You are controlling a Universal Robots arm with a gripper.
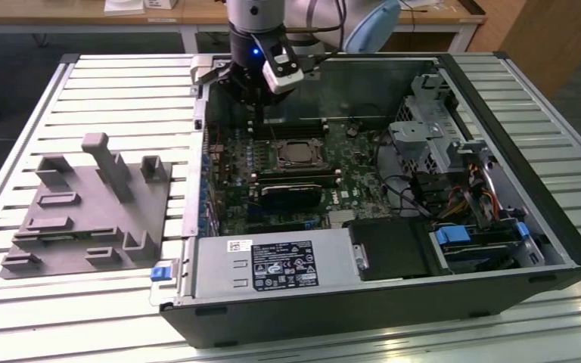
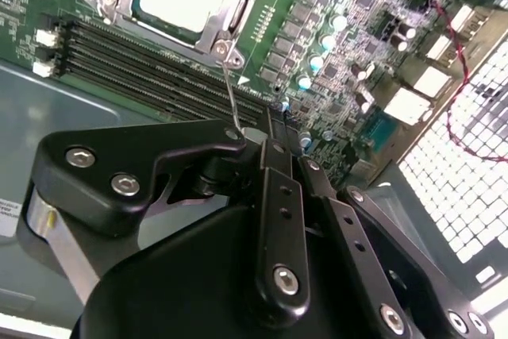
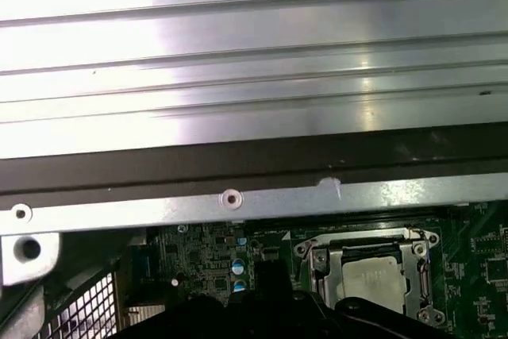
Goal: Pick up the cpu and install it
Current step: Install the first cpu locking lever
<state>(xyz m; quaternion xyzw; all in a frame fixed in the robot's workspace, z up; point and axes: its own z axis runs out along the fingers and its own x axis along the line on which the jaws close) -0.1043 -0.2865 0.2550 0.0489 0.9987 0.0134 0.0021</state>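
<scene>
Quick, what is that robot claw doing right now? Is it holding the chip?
Gripper: shut on nothing; it hangs inside the computer case, beside the socket. The cpu sits in that socket, not in the gripper.

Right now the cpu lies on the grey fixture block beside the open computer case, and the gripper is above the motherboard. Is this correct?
Not quite. The cpu already sits in the motherboard socket inside the computer case, as the exterior view and both wrist views show. No chip is seen on the grey fixture block. The gripper is indeed above the motherboard.
</scene>
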